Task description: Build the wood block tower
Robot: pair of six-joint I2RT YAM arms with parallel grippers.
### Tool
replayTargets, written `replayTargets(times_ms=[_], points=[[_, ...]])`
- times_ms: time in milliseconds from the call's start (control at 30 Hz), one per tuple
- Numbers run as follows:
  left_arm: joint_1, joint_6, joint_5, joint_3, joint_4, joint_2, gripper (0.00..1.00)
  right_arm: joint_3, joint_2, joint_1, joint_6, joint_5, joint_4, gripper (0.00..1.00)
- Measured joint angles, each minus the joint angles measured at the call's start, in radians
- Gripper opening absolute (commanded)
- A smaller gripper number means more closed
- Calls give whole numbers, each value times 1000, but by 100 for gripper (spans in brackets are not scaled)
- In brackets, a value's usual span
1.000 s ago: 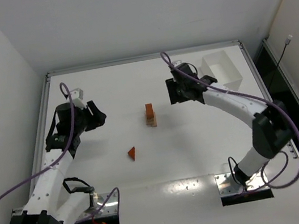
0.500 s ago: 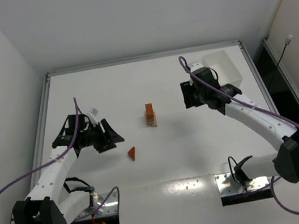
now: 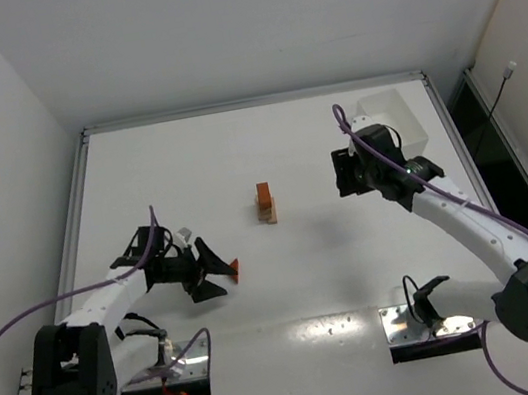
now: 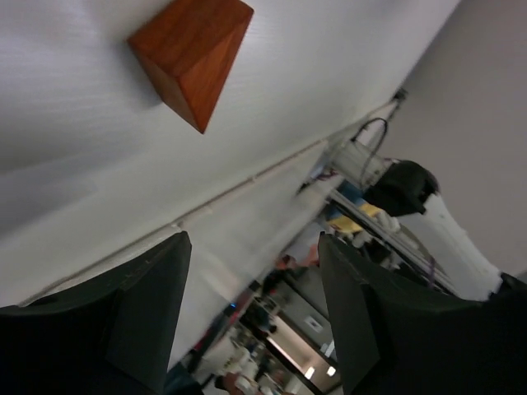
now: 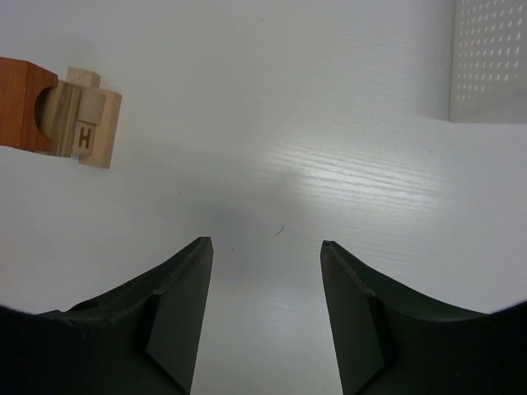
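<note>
the wood block tower stands upright, left fingers and right fingers parted, empty.

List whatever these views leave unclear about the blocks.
- Wood block tower: too small in the top view to count blocks; cut by the right wrist view's left edge.
- Red wedge: partly hidden behind the left pincer in the top view.
- White bin: only a corner shows in the right wrist view.
</note>
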Motion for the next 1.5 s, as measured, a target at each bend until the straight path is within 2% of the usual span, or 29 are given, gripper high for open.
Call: replayTargets(times_ms=[267,433,567,767,867,967,1000,1100,1133,1267,1300,1500], points=[[0,-252,197,-50,304,86,66,-16,-37,-11,-2,-5,-14,52],[25,-271,208,28,321,150,66,-19,-31,-16,-2,-16,-13,52],[26,-130,130,154,245,164,60,-19,-18,-17,-5,-29,-13,52],[11,320,57,297,167,164,60,-19,-11,-23,-14,-50,-12,52],[-9,499,34,352,114,183,59,-24,-11,-23,-20,-61,-9,52],[-61,591,-64,430,73,223,59,-30,-11,-24,-22,-73,-10,52],[-89,607,-134,455,56,228,65,-31,-11,-25,-23,-76,-10,52],[-196,649,-360,512,11,225,70,-32,-11,-30,-24,-79,-10,52],[-237,668,-459,524,-10,225,70,-32,-11,-31,-24,-81,-9,52],[-370,724,-652,534,-65,221,69,-37,-13,-31,-26,-84,-6,52],[-388,737,-681,534,-85,221,63,-39,-13,-32,-27,-84,-6,52],[-417,793,-782,516,-150,221,59,-45,-20,-42,-32,-87,-6,52]])
